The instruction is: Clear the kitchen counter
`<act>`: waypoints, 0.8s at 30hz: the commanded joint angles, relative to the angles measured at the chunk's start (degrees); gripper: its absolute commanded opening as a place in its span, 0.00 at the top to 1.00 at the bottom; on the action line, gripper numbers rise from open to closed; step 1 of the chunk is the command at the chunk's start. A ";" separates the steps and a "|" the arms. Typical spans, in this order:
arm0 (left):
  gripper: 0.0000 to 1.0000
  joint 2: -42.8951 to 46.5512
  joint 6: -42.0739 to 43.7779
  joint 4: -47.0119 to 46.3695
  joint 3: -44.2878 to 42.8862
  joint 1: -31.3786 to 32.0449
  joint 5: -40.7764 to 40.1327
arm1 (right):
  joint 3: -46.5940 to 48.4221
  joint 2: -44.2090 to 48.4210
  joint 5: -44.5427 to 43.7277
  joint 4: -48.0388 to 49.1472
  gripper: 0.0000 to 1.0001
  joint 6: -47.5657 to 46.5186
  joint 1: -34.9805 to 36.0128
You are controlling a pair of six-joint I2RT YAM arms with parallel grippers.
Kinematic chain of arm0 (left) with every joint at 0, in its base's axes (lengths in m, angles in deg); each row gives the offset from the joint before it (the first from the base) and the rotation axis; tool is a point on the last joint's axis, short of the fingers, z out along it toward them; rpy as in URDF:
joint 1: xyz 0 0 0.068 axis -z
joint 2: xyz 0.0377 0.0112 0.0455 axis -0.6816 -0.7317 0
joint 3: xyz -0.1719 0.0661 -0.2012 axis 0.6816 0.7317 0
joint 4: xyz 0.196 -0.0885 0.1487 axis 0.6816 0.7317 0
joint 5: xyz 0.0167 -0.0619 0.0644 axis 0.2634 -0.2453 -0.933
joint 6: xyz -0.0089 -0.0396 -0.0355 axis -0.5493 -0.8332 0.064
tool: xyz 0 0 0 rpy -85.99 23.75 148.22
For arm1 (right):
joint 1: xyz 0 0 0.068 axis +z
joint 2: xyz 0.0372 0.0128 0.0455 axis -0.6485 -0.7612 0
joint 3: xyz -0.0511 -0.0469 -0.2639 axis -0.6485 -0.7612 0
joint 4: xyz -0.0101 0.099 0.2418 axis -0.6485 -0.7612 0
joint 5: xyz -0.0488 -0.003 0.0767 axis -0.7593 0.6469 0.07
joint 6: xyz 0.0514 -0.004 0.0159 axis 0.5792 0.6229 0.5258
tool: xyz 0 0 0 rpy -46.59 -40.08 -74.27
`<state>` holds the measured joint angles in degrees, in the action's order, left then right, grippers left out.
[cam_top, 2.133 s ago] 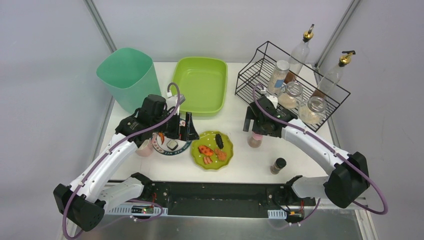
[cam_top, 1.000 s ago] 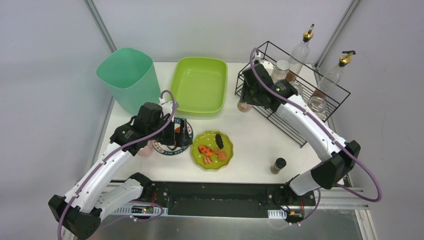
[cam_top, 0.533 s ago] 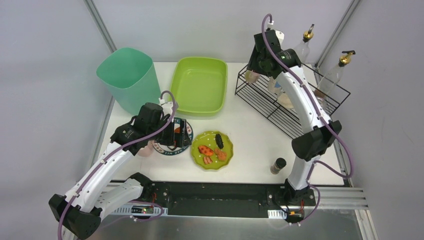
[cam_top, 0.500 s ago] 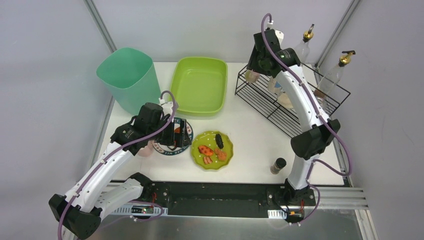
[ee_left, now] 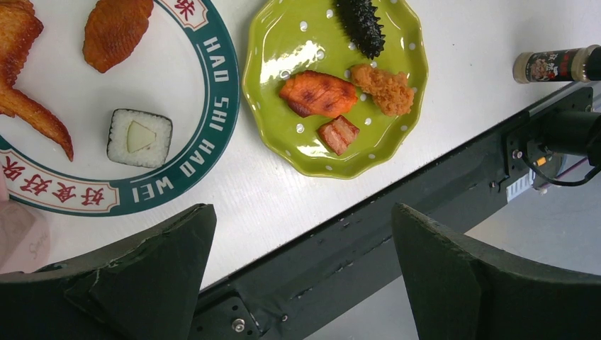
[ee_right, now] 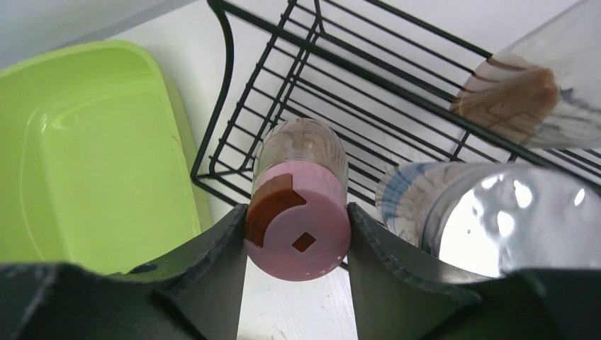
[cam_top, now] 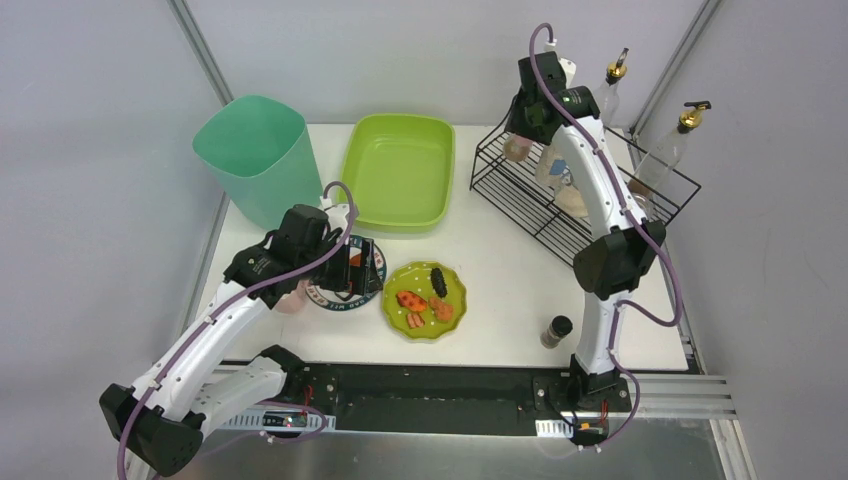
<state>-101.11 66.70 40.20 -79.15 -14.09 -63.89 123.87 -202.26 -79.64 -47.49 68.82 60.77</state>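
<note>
Right gripper (ee_right: 296, 216) pinches a shaker (ee_right: 301, 184) by its pink cap end, with the glass body pointing down at the rack (ee_right: 312, 78). Left gripper (ee_left: 301, 212) is spread wide and holds nothing. It hangs over the counter (cam_top: 500, 260) near its front rail.

The counter sits directly ahead of both arm bases. It carries a round plate (ee_left: 205, 92) with a sushi piece and fried bits, and just beside it a green plate (ee_left: 283, 57) with more food. A small bottle (cam_top: 556, 330) stands apart near the front right. At the back are the tub (cam_top: 400, 170) and the bin (cam_top: 255, 150), with the rack at back right. I judge the clearing far from done.

The shaker is over the rack's front-left corner. I cannot tell whether its base touches the wires.

Risks as I see them:
- A clear bottle (ee_right: 482, 227) stands just beside the shaker. Any drift toward it on the way down could knock it into the jar (ee_right: 507, 99) behind.
- The base may land across a wire gap, so the shaker could tilt and topple once the fingers part.
- Letting go while it is above the floor would drop it, and it could roll out over the low front corner onto the counter.
- The right arm is stretched far out, so I expect less fine control there.
</note>
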 commanded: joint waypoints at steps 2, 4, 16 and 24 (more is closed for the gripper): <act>0.00 -0.62 0.82 0.80 -0.24 -0.31 -0.83 | 6.24 -2.89 2.59 -0.14 0.65 -0.74 -0.96; 0.00 -0.76 0.80 0.85 -0.25 -0.46 -0.71 | 7.06 -3.64 3.68 0.13 0.63 -0.55 -0.94; 0.00 -2.00 0.86 0.80 -0.39 -1.22 0.60 | 9.88 -8.02 6.44 0.65 0.53 0.57 -0.96; 0.00 -2.08 0.95 0.80 -0.35 -1.62 0.96 | 9.78 -9.00 7.59 1.58 0.21 1.19 -0.92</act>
<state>-103.08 66.81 40.24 -79.15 -14.96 -63.79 131.43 -210.18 -73.54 -46.53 69.61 59.74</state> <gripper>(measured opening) 0.996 0.732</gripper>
